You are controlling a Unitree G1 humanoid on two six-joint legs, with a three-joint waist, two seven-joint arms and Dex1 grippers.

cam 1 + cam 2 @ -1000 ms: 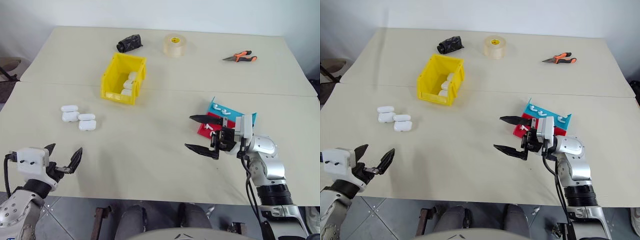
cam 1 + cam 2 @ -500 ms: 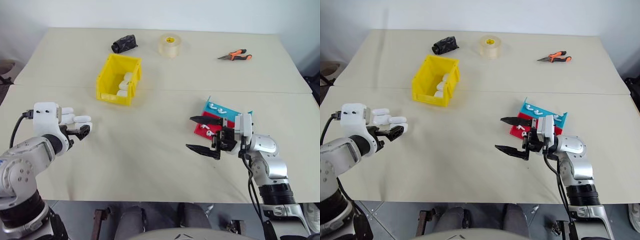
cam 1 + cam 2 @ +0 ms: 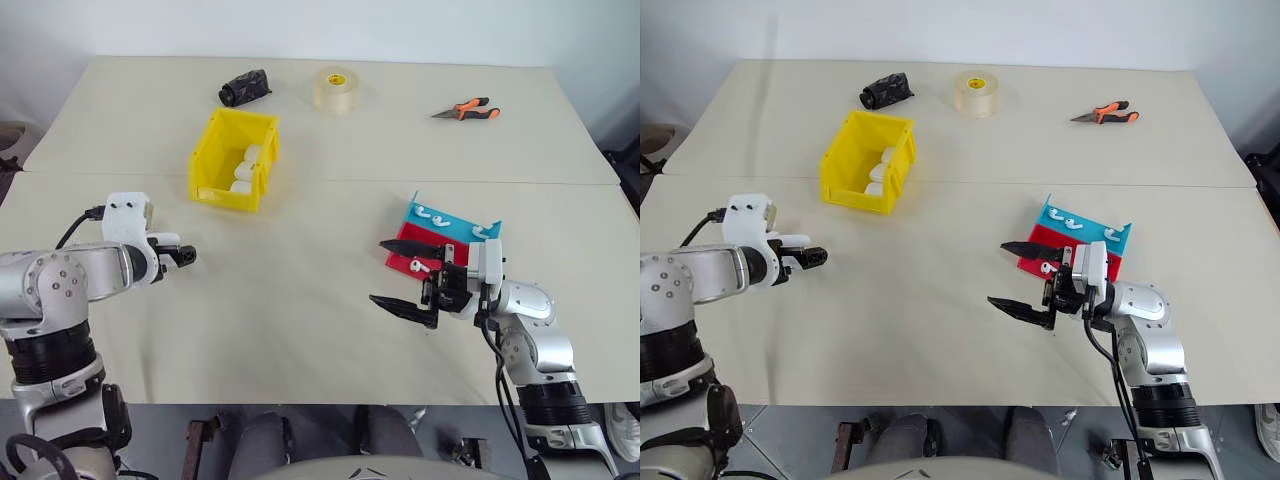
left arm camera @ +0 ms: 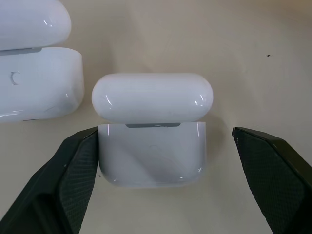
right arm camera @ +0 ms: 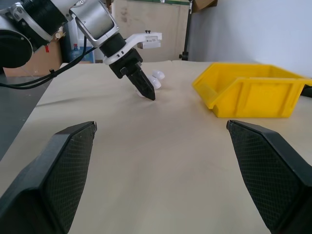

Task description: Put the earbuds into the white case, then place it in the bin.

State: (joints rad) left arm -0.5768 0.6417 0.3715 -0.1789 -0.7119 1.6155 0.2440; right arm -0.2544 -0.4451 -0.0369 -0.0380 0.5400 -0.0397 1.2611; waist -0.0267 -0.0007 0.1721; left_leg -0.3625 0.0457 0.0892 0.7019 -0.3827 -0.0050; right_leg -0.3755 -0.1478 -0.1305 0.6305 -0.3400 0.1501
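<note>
A white case [image 4: 152, 129] lies on the table with its lid flipped up. It sits between the open fingers of my left gripper [image 3: 183, 256], which tilts down over it at the table's left; one finger [image 4: 68, 175] is right at its side. A second white case [image 4: 34, 73] lies beside it. The yellow bin [image 3: 208, 165] stands further back with white cases inside. Tiny white earbuds [image 3: 428, 212] lie in the teal tray and the red tray at the right. My right gripper [image 3: 380, 270] hovers open and empty just left of those trays.
The teal tray [image 3: 458, 222] overlaps the red tray [image 3: 404, 262]. At the table's far side are a black bundle [image 3: 245, 86], a tape roll [image 3: 335, 88] and orange-handled pliers [image 3: 466, 108]. Bare tabletop spans the middle between my arms.
My left arm has come up from the table's near edge and reached forward over the white cases, tilting its gripper down. The right arm has kept still. The camera has shifted slightly.
</note>
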